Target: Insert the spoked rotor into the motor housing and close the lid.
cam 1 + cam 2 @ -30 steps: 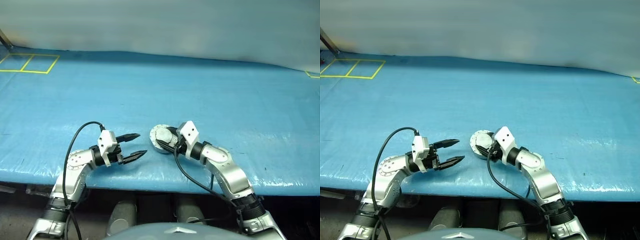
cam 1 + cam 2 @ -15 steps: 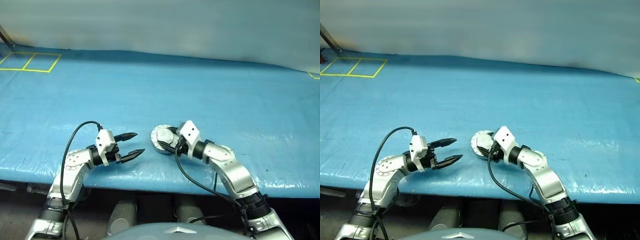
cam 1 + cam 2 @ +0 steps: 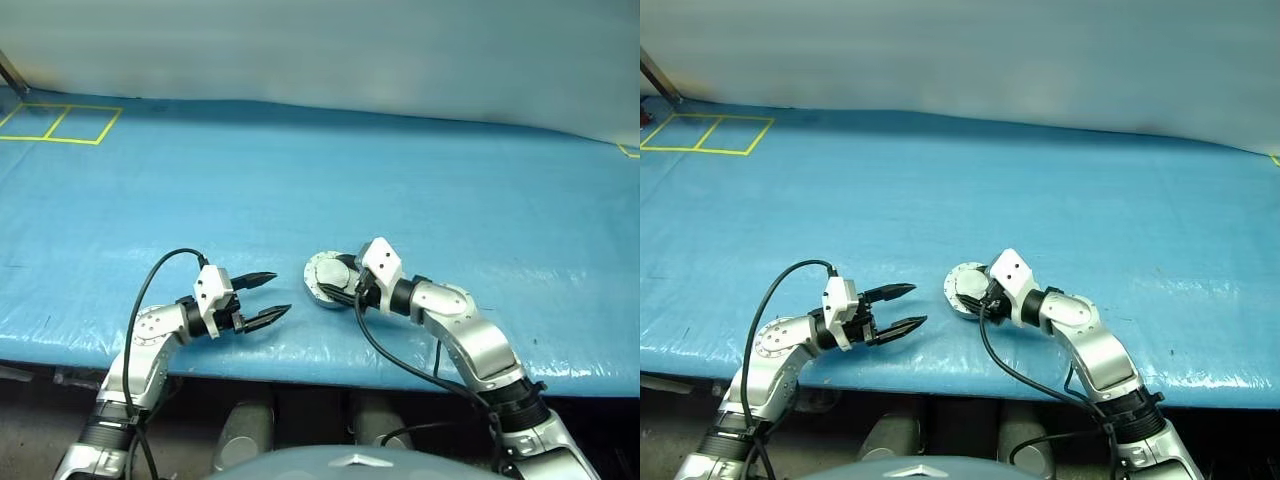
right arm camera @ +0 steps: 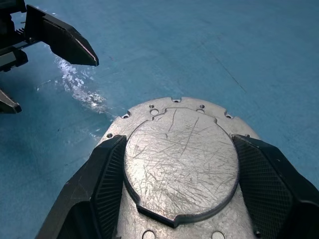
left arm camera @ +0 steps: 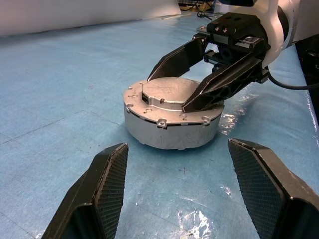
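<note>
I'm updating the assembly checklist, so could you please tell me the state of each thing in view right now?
motor housing: upright on the blue table, closed.
lid: seated on the housing, plain silver face up.
right pincer: fingers astride the lid.
left pincer: open, empty, short of the housing.

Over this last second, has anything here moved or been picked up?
Hardly. The right tool keeps its fingers astride the lid on the motor housing; its wrist tilted slightly. The left tool stays open, apart from the housing. Nothing was grasped or released.
</note>
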Controlling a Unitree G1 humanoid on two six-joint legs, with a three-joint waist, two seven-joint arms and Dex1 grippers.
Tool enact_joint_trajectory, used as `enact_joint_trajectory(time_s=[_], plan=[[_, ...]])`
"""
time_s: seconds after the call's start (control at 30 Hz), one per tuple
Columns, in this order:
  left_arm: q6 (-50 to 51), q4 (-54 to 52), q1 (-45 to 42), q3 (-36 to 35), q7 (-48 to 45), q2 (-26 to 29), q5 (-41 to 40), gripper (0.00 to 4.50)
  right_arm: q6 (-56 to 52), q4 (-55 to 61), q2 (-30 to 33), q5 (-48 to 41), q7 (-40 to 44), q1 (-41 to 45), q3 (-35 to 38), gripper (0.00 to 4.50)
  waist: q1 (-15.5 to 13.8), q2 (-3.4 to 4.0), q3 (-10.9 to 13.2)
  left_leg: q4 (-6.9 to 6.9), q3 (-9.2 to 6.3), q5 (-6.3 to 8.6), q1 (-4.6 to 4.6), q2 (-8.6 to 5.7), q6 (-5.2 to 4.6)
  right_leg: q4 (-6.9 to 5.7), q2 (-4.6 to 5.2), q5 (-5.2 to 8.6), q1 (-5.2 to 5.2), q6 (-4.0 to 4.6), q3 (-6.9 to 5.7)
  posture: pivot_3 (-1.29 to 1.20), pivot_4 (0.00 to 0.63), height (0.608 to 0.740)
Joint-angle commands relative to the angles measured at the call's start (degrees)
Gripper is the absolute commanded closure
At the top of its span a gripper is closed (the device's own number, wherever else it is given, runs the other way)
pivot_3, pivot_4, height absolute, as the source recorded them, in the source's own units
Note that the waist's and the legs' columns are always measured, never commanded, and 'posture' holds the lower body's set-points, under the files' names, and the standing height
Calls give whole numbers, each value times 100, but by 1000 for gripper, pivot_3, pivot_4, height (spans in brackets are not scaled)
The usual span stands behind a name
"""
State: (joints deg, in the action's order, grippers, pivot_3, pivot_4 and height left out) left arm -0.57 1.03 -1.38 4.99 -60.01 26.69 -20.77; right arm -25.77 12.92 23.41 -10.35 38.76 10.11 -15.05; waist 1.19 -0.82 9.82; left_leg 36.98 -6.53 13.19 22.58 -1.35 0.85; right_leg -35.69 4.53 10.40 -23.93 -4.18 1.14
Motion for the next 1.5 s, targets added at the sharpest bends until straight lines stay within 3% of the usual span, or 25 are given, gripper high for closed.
enact_joint_trajectory(time_s=[0.03, 0.43, 0.9, 1.13, 1.5], plan=[[-86, -81, 11, -21, 1, -38, -17, 1006, 56, -186, 71, 143, -20, -18, -14, 1469, 0, 0, 0, 0, 0, 0, 0, 0, 0, 0, 0, 0, 0, 0, 0, 0, 150, 740], [29, -52, 18, 0, 97, -120, -8, 1006, -55, -510, -115, -223, 49, -20, 193, 1469, 8, -1, -1, 7, -1, 0, -8, 2, 0, -2, 0, 0, 8, -1, -1, 0, 150, 740], [160, -47, 8, 23, 261, -176, 64, 1006, 0, -510, 348, 59, 278, 2, -51, 1469, -48, -2, -2, 2, -2, 2, -3, -2, 2, 10, 4, 1, 11, -3, -6, 0, 150, 740], [175, -55, 30, 40, 253, -174, 66, 1006, -114, -216, 161, -520, 375, 8, 286, 1469, -49, 0, -1, 1, -3, 2, 0, -2, 3, 10, 5, 1, 8, -3, -6, 0, 150, 740], [126, -34, 37, 69, 245, -185, 78, 1006, -185, 163, 478, -149, 345, 152, 102, 1469, -49, 3, 2, -3, -3, 3, 6, -2, 5, 21, 5, 1, 6, -3, -8, 0, 150, 740]])
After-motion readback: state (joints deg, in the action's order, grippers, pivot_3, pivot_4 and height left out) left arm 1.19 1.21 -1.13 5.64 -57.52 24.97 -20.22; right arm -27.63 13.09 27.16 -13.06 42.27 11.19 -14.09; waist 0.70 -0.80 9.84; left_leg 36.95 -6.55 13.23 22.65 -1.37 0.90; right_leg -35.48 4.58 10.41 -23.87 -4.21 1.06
